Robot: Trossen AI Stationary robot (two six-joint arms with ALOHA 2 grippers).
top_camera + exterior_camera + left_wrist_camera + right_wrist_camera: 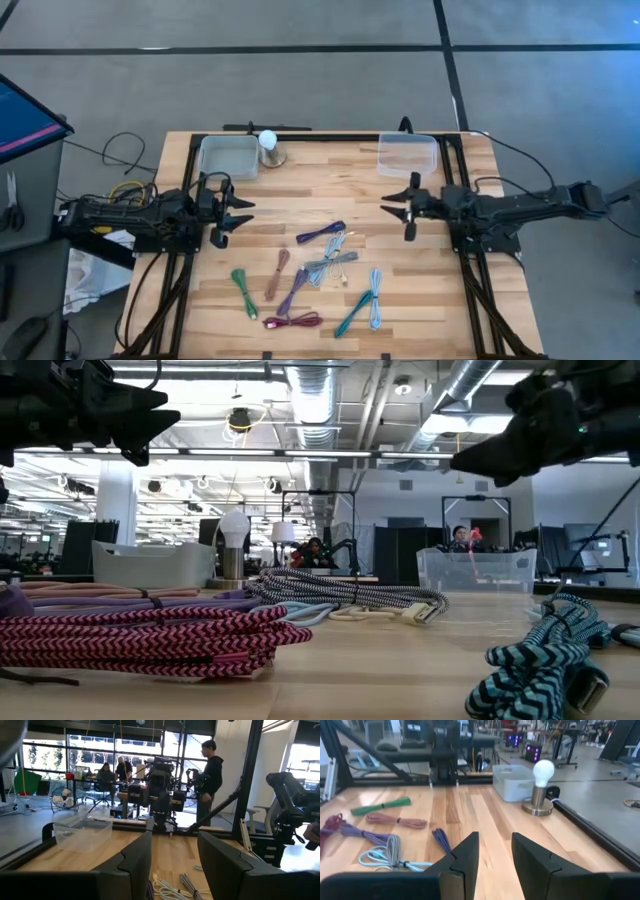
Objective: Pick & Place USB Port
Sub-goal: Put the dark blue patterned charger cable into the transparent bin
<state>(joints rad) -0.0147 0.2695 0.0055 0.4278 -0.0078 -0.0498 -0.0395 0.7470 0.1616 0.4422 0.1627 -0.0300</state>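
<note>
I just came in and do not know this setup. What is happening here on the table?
Two robot arms face each other over a wooden table, and neither holds anything. The left pincer and the right pincer both hover with fingers apart. Between and in front of them lie bundled cables in several colours. Two bins stand at the far edge, and a small lamp stands beside the left one.

Down at table [380, 660] level, we've got a magenta braided cable [140, 640] coiled up close beside us, a teal one [540, 660] opposite, and a black-and-white striped cable [340, 592] between. Behind, a clear bin [476, 570], a grey tub [150, 565] and a bulb lamp [234, 545]. Both arms hang overhead.
</note>
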